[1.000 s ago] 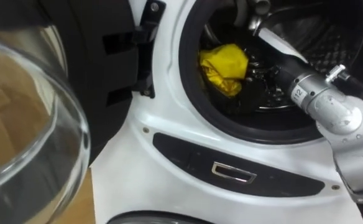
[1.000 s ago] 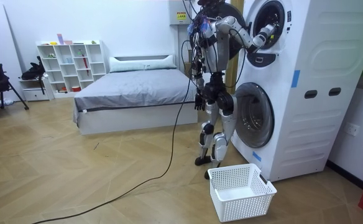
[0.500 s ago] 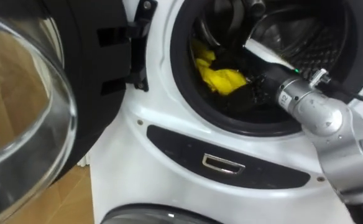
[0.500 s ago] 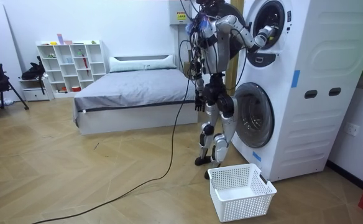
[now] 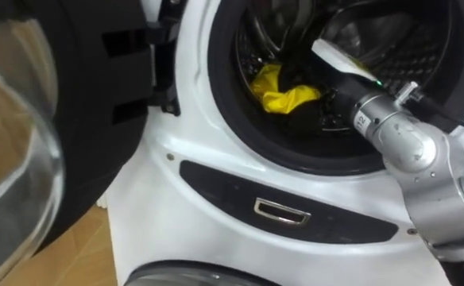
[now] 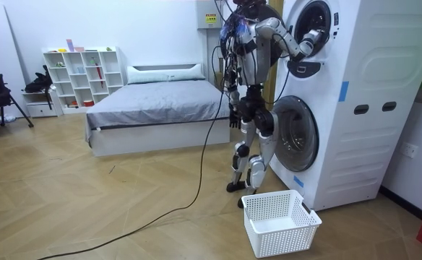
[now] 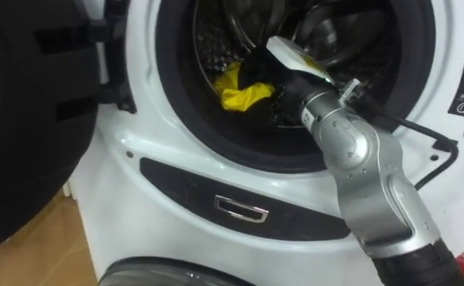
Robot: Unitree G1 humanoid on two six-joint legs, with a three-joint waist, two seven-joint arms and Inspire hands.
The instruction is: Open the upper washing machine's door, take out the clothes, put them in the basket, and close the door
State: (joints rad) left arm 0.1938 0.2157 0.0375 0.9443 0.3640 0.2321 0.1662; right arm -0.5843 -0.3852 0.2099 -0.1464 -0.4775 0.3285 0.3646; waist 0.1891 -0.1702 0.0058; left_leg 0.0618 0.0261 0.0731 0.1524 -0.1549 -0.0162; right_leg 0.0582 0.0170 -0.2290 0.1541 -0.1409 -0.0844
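While the left hand hangs idle by the hip and the open door stands nearest at the left, the right arm runs past the washing machine front and sets the right hand inside the drum, against the yellow cloth lying low in its mouth; whether that hand has closed on it I cannot tell (dark hand, dark drum). Judging by its folds, the cloth is light, limp and unbreakable, so a bunched fold is where to pinch. Against a second ago, it shows flatter and more covered by the hand
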